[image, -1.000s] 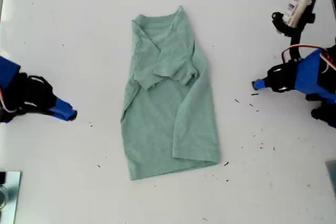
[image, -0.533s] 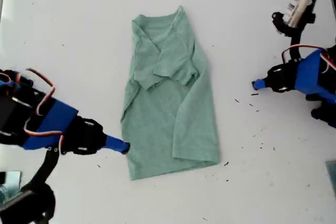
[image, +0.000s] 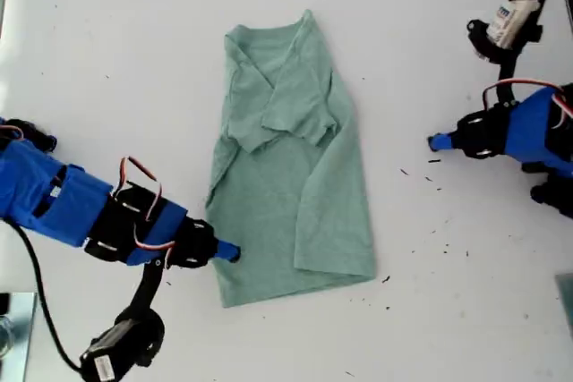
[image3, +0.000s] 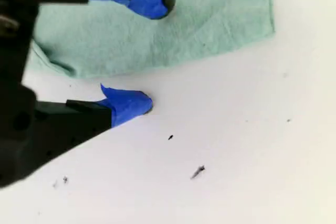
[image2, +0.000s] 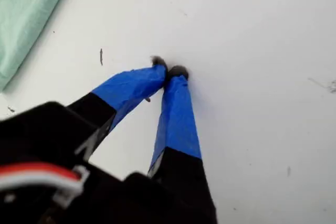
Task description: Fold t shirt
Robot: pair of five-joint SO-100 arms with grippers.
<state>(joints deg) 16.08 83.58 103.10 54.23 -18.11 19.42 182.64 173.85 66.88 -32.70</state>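
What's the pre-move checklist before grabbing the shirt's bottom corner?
1. My second gripper open: ok, jaws spread wide.
2. It straddles the t shirt hem: ok, one fingertip over cloth, the other over bare table.
3. Cloth between the jaws: not ok yet, nothing is held.
4. My first gripper out of the way: ok, shut over bare table at the exterior view's right.
5. Sleeves folded in: ok, both lie over the chest.
6. Fingertip height above the cloth: cannot tell.
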